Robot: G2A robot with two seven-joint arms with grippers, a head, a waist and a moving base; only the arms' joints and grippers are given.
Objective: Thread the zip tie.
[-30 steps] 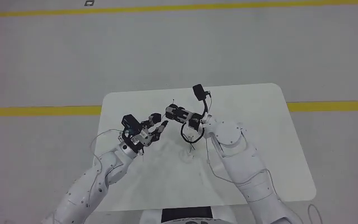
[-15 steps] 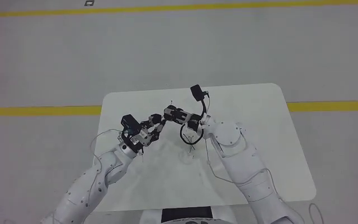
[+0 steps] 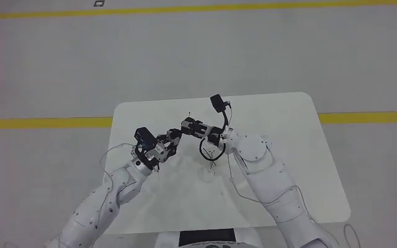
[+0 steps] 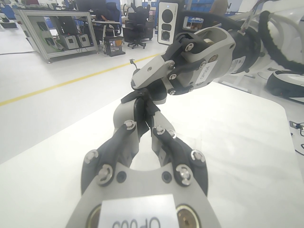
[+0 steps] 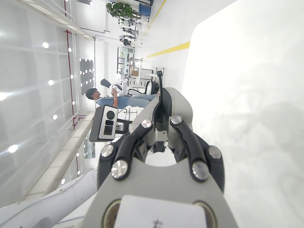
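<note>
There's the right claw (image 5: pixel 163 100) clenched on the zip tie (image 5: pixel 160 81), left claw (image 4: pixel 143 105) pinched on what looks like its tail, tip to tip above the bench (image 3: pixel 279 124), so open the right and let the left take the tie over.

White counter (image 3: pixel 298 124), rounded corners, on a pale grey floor (image 3: pixel 186 56), with a yellow line (image 3: pixel 56 122) running out on either side. Out in the room, a metal-framed rack (image 4: pixel 57 31) stands near black office chairs (image 4: pixel 137 17). Further off there's a potted plant (image 5: pixel 117 9) beside a blue bin (image 5: pixel 144 10).
</note>
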